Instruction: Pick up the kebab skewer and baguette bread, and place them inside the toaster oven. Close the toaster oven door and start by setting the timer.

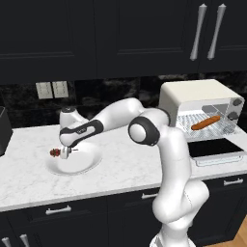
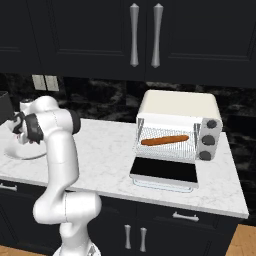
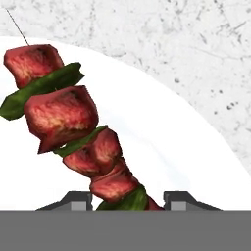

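Note:
The kebab skewer (image 3: 73,117), red-brown meat chunks with green pieces, lies on a white plate (image 3: 186,162) at the counter's left. My gripper (image 3: 128,200) is down over the skewer's near end. Its jaws stand half closed on either side of it, with a thin gap showing on each side. From the left base view the skewer (image 1: 54,153) pokes out left of the gripper (image 1: 62,154) above the plate (image 1: 84,163). The baguette bread (image 1: 206,122) lies on the wire rack inside the toaster oven (image 1: 193,91). The toaster oven door (image 1: 214,147) hangs open and flat.
Three knobs (image 2: 211,132) sit on the oven's right side. A dark appliance (image 1: 4,130) stands at the counter's far left. Wall outlets (image 1: 52,89) are behind the plate. Marble counter (image 1: 120,164) stretches between plate and oven. Dark cabinets hang above.

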